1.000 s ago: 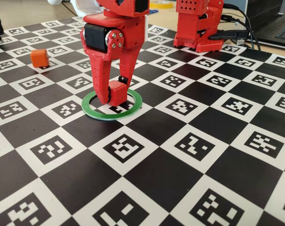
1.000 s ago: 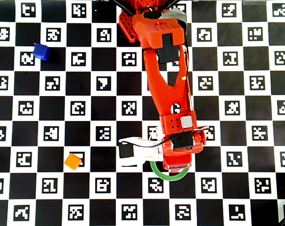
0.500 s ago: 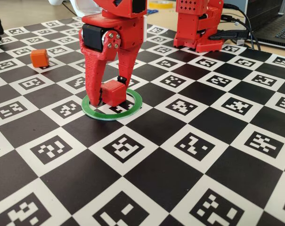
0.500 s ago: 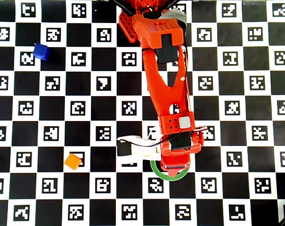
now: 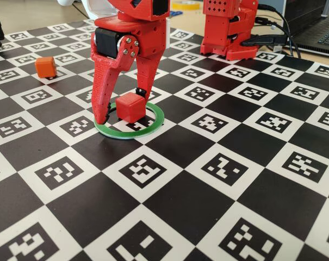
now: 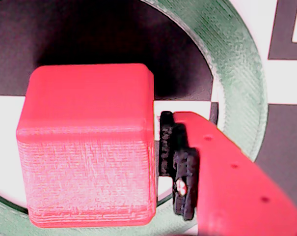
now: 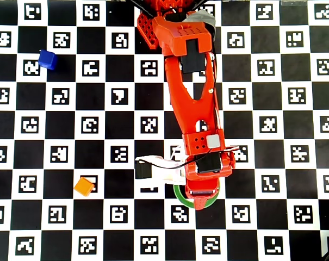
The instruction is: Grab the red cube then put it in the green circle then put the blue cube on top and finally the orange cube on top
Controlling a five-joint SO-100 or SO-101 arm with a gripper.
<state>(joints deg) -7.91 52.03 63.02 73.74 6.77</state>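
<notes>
From the fixed view at table height, the red cube (image 5: 130, 107) sits flat on the board inside the green circle (image 5: 153, 123), a thin flat ring with a pale rim. The cube is matte plastic with softly rounded edges. The gripper (image 5: 122, 111) straddles it with its fingers apart: the long ribbed left finger comes down on the ring's left edge with a clear gap to the cube, the other finger stands behind the cube. Off to the left, well apart, the orange cube (image 5: 45, 66) rests on the checkerboard mat (image 5: 218, 163) of black squares and white squares with coded markers. A second red arm's base (image 5: 228, 30) and a laptop (image 5: 324, 32) stand at the back.

The wrist view shows what the others cannot: fine printed layer lines on the red cube (image 6: 87, 142), the grainy surface of the green circle (image 6: 239, 73), and a red finger with a black pad (image 6: 177, 162) lying just beside the cube's right face; whether they touch is unclear.

In the overhead view the arm (image 7: 194, 103) hides the red cube and most of the green circle (image 7: 180, 197). Only here does the blue cube (image 7: 47, 59) appear, far off at upper left, with the orange cube (image 7: 84, 186) left of the ring.
</notes>
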